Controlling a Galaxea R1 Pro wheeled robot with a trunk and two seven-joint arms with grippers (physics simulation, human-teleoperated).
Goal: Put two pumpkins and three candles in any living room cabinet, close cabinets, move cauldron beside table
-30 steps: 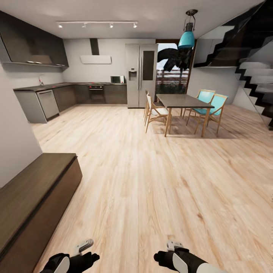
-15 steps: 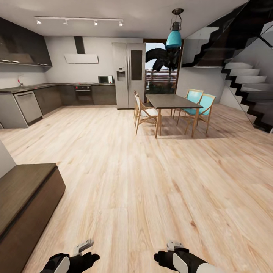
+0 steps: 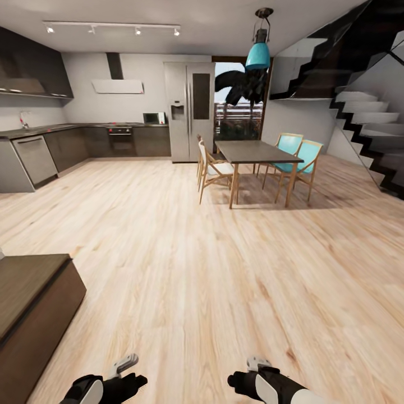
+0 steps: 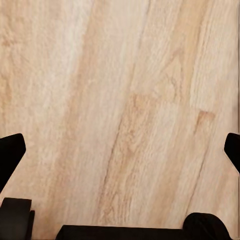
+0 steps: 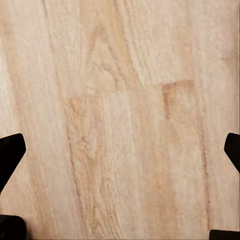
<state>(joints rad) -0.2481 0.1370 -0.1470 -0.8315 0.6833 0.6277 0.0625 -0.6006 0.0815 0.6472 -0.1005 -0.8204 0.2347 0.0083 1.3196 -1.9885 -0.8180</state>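
Pale wood floor (image 3: 224,269) lay under both arms; left gripper (image 4: 120,150) and right gripper (image 5: 120,150) seemingly spread wide, empty, beside the dark cabinet (image 3: 28,303).

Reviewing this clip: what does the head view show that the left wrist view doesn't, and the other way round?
Head view: the end of the dark-brown cabinet, the dining table with its chairs, the fridge, the staircase, the teal hanging lamp, and both arms low in the frame, with the right claw ahead of its wrist.

Left wrist view: a close look at the wood grain between the left claw's two widely parted dark fingertips, with nothing held.

Both: the light wood-plank floor.
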